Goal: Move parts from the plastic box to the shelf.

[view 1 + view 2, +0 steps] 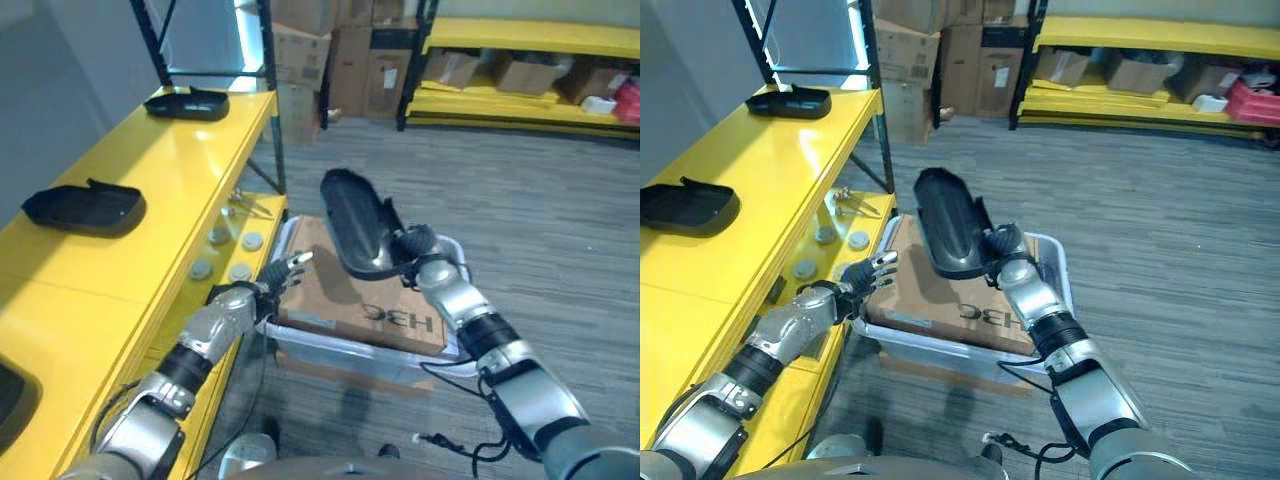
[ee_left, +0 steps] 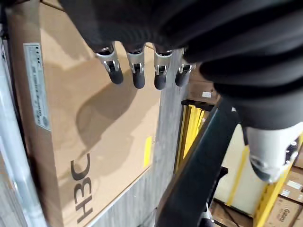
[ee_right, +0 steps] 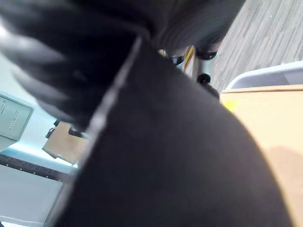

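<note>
Yellow shelf (image 1: 150, 190) ran along the robot's left, upper level carrying three black parts: near part (image 1: 84, 208) at the left edge of view, middle part further along, far part (image 1: 187, 103) at the back end by the black upright. Lower shelf level (image 1: 262, 212) showed grey discs (image 1: 252, 241) and small metal pieces. Second yellow rack (image 1: 520, 70) with cartons stood well apart across the grey floor.

Plastic box (image 1: 300, 345) sat on the floor just beside the shelf, between the two arms. Flat cardboard carton (image 1: 345, 295) lay inside it, covering most of the opening.

Held part (image 1: 352, 222), long, black and glossy, was raised above the carton, tilted, upper end pointing away from the robot. Right hand (image 1: 412, 252) gripped its lower end, fingers wrapped round it. In the right wrist view the same part (image 3: 180, 156) appeared as a dark mass very close to the camera, with a corner of the carton and the box rim beyond; the fingers could not be made out there.

Left hand (image 1: 275, 280) hovered at the near left corner of the box, fingers spread and holding nothing. Left wrist view gave fingers (image 2: 137, 75) straight above the carton face (image 2: 94, 118), apart from it.
</note>
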Motion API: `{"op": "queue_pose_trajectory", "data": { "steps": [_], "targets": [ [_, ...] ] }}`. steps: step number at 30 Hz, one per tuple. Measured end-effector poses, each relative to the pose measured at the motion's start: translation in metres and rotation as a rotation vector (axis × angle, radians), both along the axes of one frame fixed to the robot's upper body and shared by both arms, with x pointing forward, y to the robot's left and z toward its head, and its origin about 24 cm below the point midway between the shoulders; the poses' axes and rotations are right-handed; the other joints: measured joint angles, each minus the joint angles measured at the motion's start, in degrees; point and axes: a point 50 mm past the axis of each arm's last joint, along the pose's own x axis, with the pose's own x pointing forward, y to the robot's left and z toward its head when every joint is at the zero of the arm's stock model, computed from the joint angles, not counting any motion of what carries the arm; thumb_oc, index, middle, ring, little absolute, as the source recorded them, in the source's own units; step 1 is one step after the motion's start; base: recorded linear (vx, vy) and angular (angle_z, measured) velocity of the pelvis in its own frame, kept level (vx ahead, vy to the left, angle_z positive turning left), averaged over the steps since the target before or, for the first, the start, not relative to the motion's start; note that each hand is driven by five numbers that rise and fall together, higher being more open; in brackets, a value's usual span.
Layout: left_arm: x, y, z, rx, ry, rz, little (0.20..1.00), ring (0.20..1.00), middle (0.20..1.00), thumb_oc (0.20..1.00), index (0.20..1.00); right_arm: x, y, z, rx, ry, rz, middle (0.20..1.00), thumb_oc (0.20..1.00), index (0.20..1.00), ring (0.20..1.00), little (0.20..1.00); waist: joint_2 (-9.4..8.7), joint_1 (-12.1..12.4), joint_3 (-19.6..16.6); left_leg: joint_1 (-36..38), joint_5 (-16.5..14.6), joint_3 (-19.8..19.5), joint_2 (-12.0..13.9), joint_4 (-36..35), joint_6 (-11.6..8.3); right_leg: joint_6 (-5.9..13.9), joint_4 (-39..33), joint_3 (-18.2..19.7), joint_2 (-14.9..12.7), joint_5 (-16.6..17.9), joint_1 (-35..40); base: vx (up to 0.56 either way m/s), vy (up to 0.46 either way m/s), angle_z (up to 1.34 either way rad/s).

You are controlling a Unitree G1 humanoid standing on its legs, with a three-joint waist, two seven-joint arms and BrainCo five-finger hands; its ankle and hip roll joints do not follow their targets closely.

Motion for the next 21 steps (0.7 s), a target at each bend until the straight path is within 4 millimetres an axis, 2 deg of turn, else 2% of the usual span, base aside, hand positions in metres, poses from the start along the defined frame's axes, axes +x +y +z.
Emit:
{"op": "queue_pose_trajectory", "data": {
  "steps": [5,9,12,18,21],
  "targets": [
    [-0.001,-0.003,-0.001,-0.002,0.015,0.0,1.0,1.0,1.0,1.0,1.0,-0.001,0.009,-0.007,0.006,0.034,0.039,0.2,0.2,0.2,0.2,0.2,0.03,-0.12,-0.12,0.39,0.03,0.73,0.08,-0.1,0.01,0.0,-0.37,0.81,0.09,0.42,-0.03,0.01,-0.005,-0.08],
    [-0.002,-0.023,0.003,-0.049,0.027,-0.005,1.0,1.0,1.0,1.0,1.0,-0.004,0.029,-0.015,0.001,0.057,0.096,0.2,0.2,0.2,0.2,0.2,-0.03,-0.35,-1.17,0.38,0.03,0.74,0.09,-0.1,-0.01,-0.01,-0.41,0.81,0.1,0.44,-0.05,0.0,0.0,0.0],
    [-0.002,-0.026,0.003,-0.071,0.04,0.006,1.0,1.0,1.0,1.0,1.0,-0.005,0.038,-0.018,0.002,0.067,0.132,0.2,0.2,0.2,0.2,0.2,-0.08,-0.33,-2.41,0.35,-0.01,0.82,0.11,-0.13,-0.06,0.02,-0.42,0.85,0.1,0.41,-0.13,0.0,0.0,0.0],
    [-0.007,-0.037,0.001,-0.097,0.064,-0.019,1.0,1.0,1.0,1.0,1.0,-0.008,0.054,-0.025,-0.018,0.094,0.199,0.2,0.2,0.2,0.2,0.2,-0.49,-0.14,-3.75,-0.41,-0.1,0.84,0.14,-0.1,-0.15,0.02,-0.34,0.85,0.1,0.42,-1.06,0.0,-0.004,-0.01],
    [-0.008,-0.039,0.001,-0.097,0.066,-0.027,1.0,1.0,1.0,1.0,1.0,-0.008,0.054,-0.025,-0.037,0.092,0.204,0.2,0.2,0.2,0.2,0.2,-0.53,-0.11,-3.85,-0.35,0.2,0.86,0.1,-0.1,-0.07,-0.06,-0.34,0.85,0.1,0.62,-0.97,0.0,0.0,0.0]
  ]
}}
